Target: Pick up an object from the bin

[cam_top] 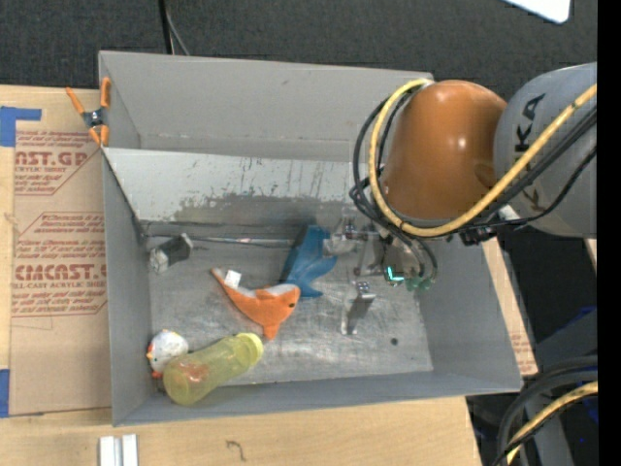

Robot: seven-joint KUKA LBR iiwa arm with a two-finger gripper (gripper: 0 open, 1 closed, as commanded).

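Leftmost, a small dark grey cylinder [171,251] lay at the foot of the back wall of the bin [243,105], the sort of crease where a round thing would come to rest. Nearer the front-left corner a little white and orange ball-like toy [165,346] touched the end of a translucent yellow bottle [215,364], which lay on its side along the front wall; the two seemed wedged there by the corner. Towards the middle, an orange fish-shaped toy [260,304] lay flat on the floor, its tail end touching a blue soft-looking object [310,259]. That blue thing was propped at a tilt, its upper end leaning towards the back wall, so it offered a raised edge rather than a flat face.

Just to its right the gripper [357,315] hung low over bare floor, near the blue object but apart from it. Whether it was spread or pressed together could not be told, and nothing showed in its hold. The arm's orange cover [441,153] sat above it, masking the wrist.

No object had yet been lifted; the blue object, being nearest, looked the likeliest pick.
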